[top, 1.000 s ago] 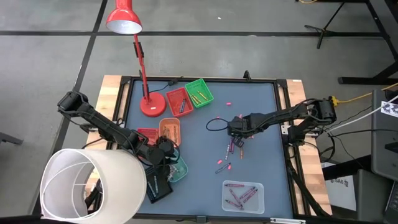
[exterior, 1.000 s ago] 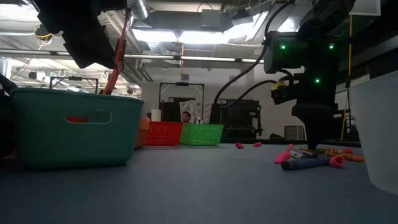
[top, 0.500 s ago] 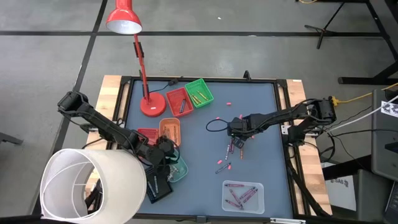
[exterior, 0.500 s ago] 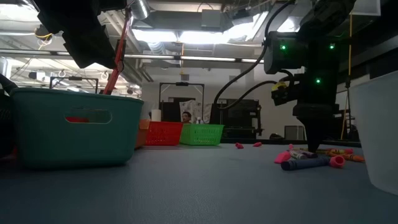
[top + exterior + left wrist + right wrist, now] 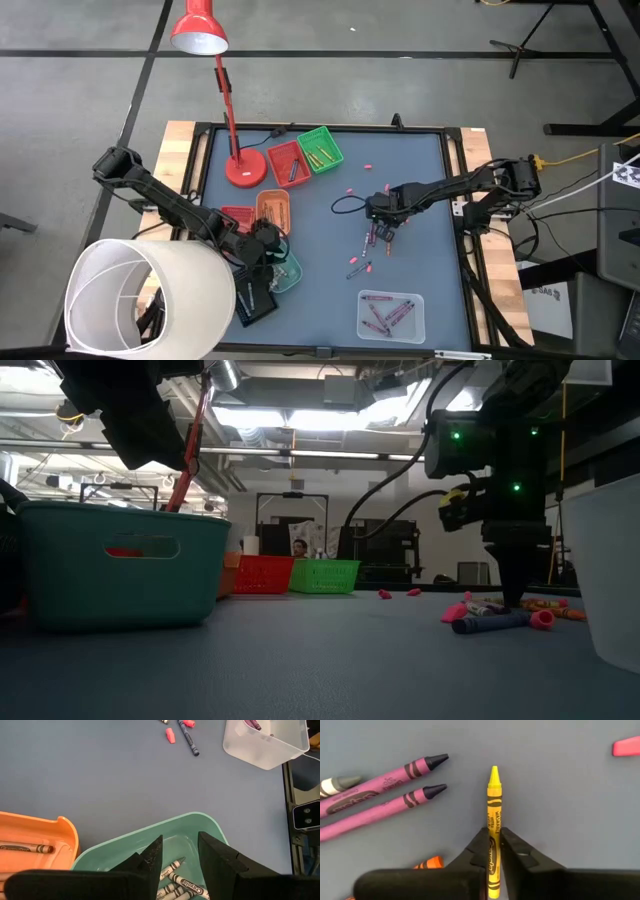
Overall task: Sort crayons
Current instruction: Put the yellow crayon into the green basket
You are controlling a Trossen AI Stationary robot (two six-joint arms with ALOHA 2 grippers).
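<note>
Loose crayons [image 5: 368,245] in pink, purple and orange lie on the blue table's middle. My right gripper [image 5: 382,226] points straight down over them, shut on a yellow crayon [image 5: 493,800]. Two purple crayons [image 5: 385,795] lie beside it. In the low view this gripper [image 5: 514,598] reaches down to the crayon cluster [image 5: 498,618]. My left gripper [image 5: 180,857] stands open above the teal tray [image 5: 205,822], at the table's near left [image 5: 262,250]. Grey and white crayons [image 5: 182,882] lie in that tray. My right gripper pinches the yellow crayon's paper wrapper [image 5: 493,829] between its two fingers, behind the middle, toward the blunt end. The fingers come from above, pointing down, and close across the crayon. The crayon lies flat on the table with its tip pointing away from the fingers.
Red [image 5: 288,163], green [image 5: 320,148] and orange [image 5: 272,208] trays stand at the far left beside the red lamp's base [image 5: 245,168]. A clear tray [image 5: 390,313] with purple crayons stands near the front edge. A big white cylinder [image 5: 150,300] covers the near left corner.
My right gripper has rolled a little at the wrist while staying over the loose crayons; in the low view its fingers have shifted slightly sideways. The left arm has kept still.
</note>
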